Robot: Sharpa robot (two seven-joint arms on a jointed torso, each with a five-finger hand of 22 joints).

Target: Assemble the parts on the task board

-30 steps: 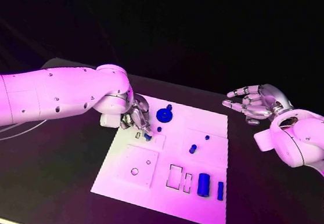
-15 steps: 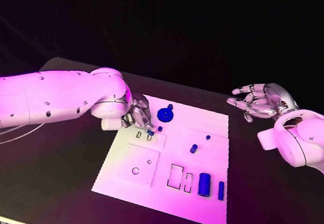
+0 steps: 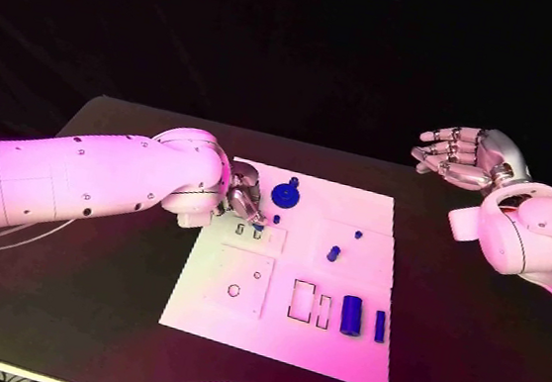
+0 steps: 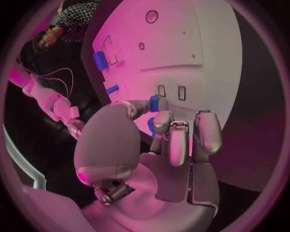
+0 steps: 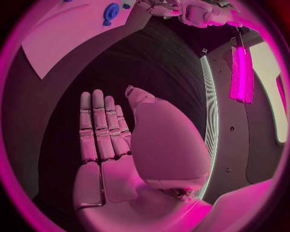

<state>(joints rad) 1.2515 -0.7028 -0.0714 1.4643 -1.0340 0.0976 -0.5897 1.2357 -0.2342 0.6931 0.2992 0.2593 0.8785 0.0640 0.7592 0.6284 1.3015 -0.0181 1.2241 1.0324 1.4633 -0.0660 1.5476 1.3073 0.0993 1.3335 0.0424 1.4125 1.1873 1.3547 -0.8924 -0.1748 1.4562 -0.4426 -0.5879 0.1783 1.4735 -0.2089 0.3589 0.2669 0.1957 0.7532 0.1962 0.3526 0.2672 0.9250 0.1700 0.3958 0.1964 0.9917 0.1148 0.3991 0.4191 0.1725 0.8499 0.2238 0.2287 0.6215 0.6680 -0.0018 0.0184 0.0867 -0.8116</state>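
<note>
The white task board (image 3: pixel 359 214) lies mid-table. My left hand (image 3: pixel 241 202) hovers over its far-left part, just behind two small slots (image 3: pixel 246 231). In the left wrist view that hand (image 4: pixel 172 140) pinches a small blue part (image 4: pixel 154 102) between thumb and a finger, above the same slots (image 4: pixel 171 92). A blue gear (image 3: pixel 284 194) stands beside the hand, with a small blue peg (image 3: pixel 276 219) near it. My right hand (image 3: pixel 469 157) is raised off the board's far-right corner, holding nothing; its fingers (image 5: pixel 99 130) are slightly curled and close together.
Another blue piece (image 3: pixel 333 253) stands mid-board. Two longer blue parts (image 3: pixel 352 315) lie at the front right, next to two rectangular cut-outs (image 3: pixel 300 300). A round hole (image 3: pixel 232 290) sits front left. Dark table surrounds the board.
My right hand has drawn farther from the board, toward the right. My left hand has shifted slightly back from the two slots with the blue part.
</note>
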